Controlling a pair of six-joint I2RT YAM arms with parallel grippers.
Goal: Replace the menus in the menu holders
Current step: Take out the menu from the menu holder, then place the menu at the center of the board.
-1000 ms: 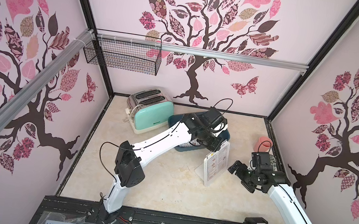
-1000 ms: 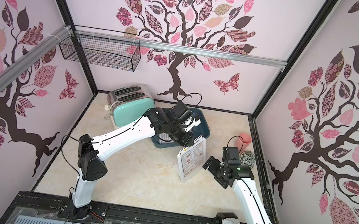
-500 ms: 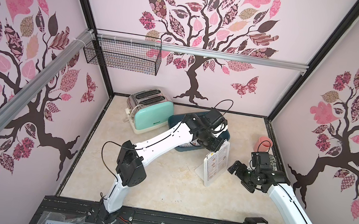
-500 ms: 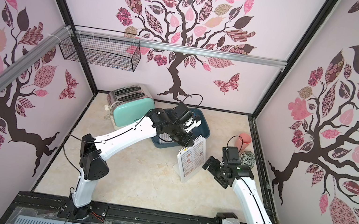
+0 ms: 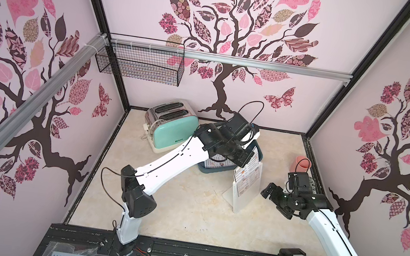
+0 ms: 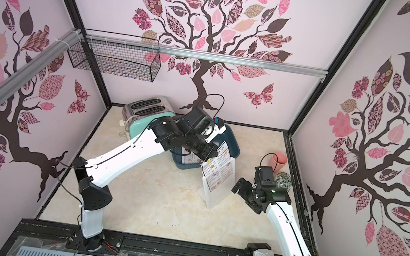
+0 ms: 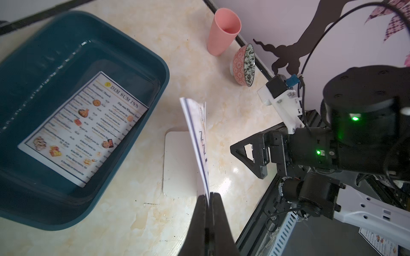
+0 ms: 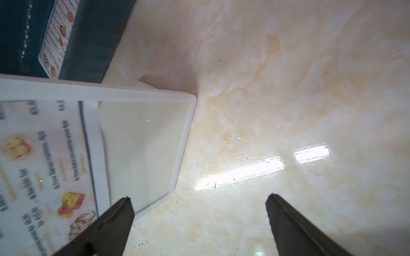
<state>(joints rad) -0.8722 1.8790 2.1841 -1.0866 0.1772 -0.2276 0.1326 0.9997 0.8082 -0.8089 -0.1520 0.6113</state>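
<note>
My left gripper (image 7: 208, 195) is pressed together on the top edge of one menu (image 7: 198, 137), pinching the sheet edge-on above the menu holder (image 8: 144, 144). In the right wrist view the sheet's lower edge sits partway up the clear panel and the bottom stretch of the pocket is empty; so the sheet is neither fully seated nor free of the slot. It is the old sheet coming out, not the fresh one going in.

My right gripper (image 8: 199, 196) stands spread wide, holding nothing, close by a corner of the holder; whether one finger touches the plastic I cannot tell; I judge it is placed to steady the stand.

The second menu (image 7: 84, 128) lies flat, face up, in the dark blue tub (image 7: 55, 210) just beside the holder.

I judge the swap mid-course at best: one sheet half in the slot; one in the tub; the holder upright on the table (image 5: 183, 215); a seated, released menu is what remains.
</note>
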